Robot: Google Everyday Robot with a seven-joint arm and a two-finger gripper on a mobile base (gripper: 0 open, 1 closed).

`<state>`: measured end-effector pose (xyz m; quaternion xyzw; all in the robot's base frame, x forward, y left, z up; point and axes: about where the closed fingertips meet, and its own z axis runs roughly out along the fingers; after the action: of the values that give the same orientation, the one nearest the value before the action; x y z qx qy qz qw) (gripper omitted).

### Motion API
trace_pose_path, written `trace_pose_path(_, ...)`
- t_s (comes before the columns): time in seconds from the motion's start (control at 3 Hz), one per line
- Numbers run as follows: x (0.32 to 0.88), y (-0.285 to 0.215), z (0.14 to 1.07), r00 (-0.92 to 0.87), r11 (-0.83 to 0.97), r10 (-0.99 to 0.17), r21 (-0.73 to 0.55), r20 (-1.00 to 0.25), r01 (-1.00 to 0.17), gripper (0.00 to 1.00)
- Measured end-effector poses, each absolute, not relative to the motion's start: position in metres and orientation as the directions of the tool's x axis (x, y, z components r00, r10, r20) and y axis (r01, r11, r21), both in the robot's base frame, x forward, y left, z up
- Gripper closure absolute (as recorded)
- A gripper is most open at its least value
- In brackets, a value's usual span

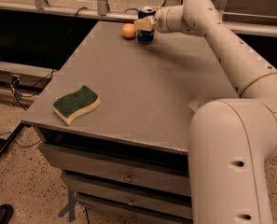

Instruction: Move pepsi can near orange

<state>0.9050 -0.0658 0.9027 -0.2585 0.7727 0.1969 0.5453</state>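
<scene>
The can [145, 35] stands at the worktop's [142, 92] 12 o'clock end, with the orange [129, 30] just beside it at 9 o'clock. The claw [146, 23] sits at the can's middle (gripping or released, I cannot tell). The can is probably light, slick and easily dented, so take it mid-body, gently.

We see: matt grey table top [142, 92], glossy dark-blue metal pepsi can [145, 35], smooth cream plastic gripper [145, 23] at it by the far edge, rough green-and-yellow sponge [76, 104].

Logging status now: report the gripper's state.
Gripper: at the pepsi can, next to the orange at the table's far end; open or closed cannot be told.
</scene>
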Motion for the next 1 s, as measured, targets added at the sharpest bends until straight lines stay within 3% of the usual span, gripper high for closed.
trace_pose_path(0.33, 0.905, -0.067, 0.901, -0.267, 0.781, -0.194, 0.016, -0.944, -0.624, 0.0)
trace_pose_path(1.0, 0.862, -0.118, 0.94, -0.185, 0.739, -0.228, -0.046, -0.956, -0.672, 0.0)
